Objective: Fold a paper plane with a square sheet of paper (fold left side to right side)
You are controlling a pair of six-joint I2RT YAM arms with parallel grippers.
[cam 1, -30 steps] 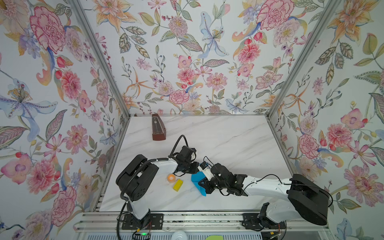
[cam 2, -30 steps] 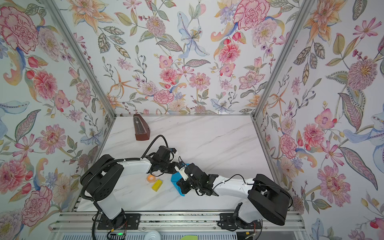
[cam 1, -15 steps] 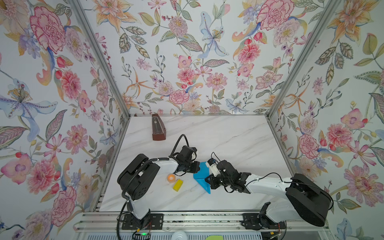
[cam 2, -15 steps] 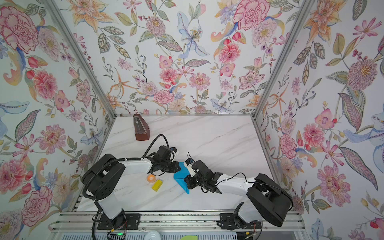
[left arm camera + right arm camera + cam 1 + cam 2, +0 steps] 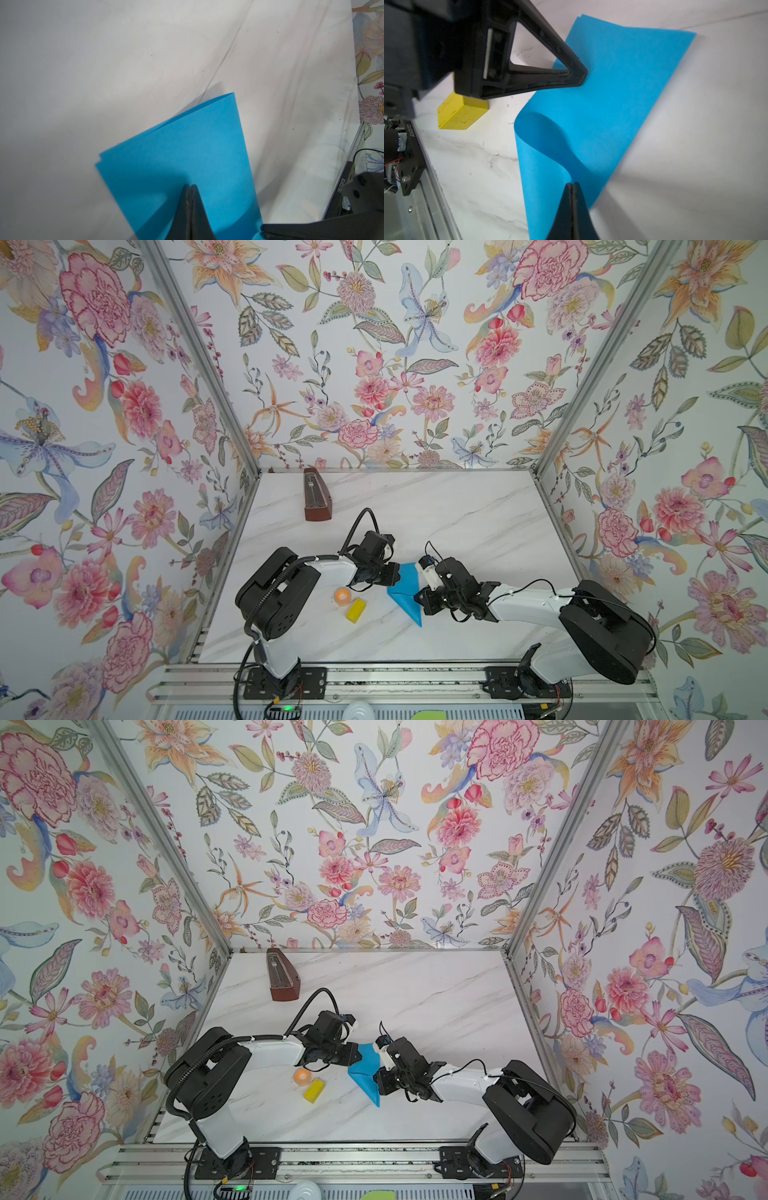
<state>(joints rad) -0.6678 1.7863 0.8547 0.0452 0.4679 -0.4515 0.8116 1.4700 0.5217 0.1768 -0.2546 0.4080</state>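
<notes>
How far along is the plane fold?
Done: the paper is doubled over, two layers with edges nearly matched. In hand: left pincer and right pincer, both shut, have their tips on it; the fold line bulges in a loop, not creased flat. Left: flatten that crease, then the remaining folds; one end already comes to a point.
</notes>
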